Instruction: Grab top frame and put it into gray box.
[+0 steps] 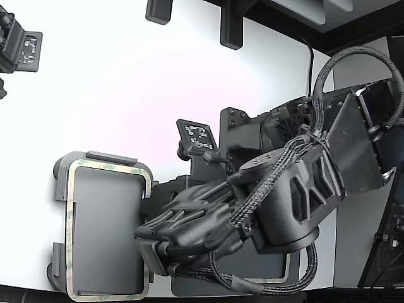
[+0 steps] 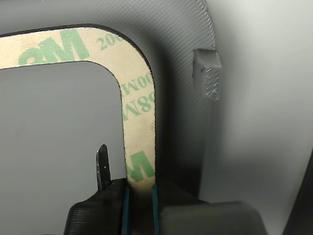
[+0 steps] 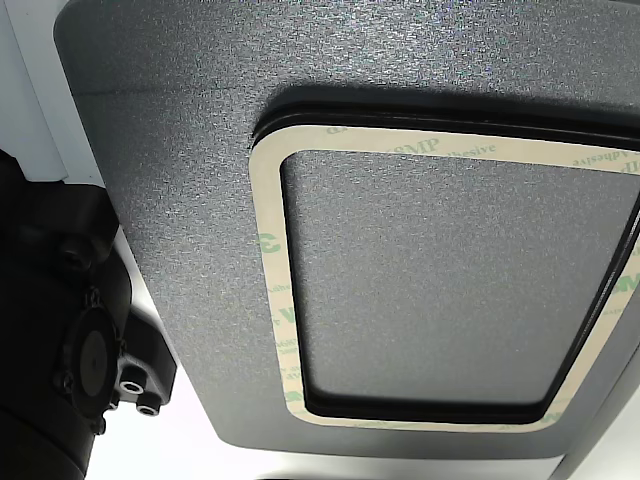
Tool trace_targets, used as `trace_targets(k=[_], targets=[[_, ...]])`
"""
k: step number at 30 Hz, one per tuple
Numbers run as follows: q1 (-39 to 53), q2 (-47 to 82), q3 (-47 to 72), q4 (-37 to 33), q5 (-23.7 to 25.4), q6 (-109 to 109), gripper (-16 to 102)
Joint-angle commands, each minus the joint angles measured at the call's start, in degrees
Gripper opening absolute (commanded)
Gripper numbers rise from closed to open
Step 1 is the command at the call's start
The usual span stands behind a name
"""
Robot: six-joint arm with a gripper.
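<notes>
Jaws clamped on frame (image 2: 139, 110) over box (image 1: 101, 208); seat it level inside the tabs, then release.

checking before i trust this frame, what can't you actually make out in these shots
- Exterior view: the gripper fingertips and one long side of the frame are hidden by the arm.
- Exterior view: the gray box lower edge is mostly covered by the frame.
- Wrist view: the fingers clamp the frame; whether it rests in the box or is still raised cannot be told.
- Other view: the frame's right end is cut off.
</notes>
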Motion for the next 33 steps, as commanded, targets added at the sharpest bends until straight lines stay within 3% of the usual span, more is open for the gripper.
trace_targets(k=[1, 33], targets=[[-1.05, 1.85, -0.88, 0.7, 0.18, -0.09, -12], [-1.76, 1.41, 1.14, 0.7, -0.62, 1.76, -12]])
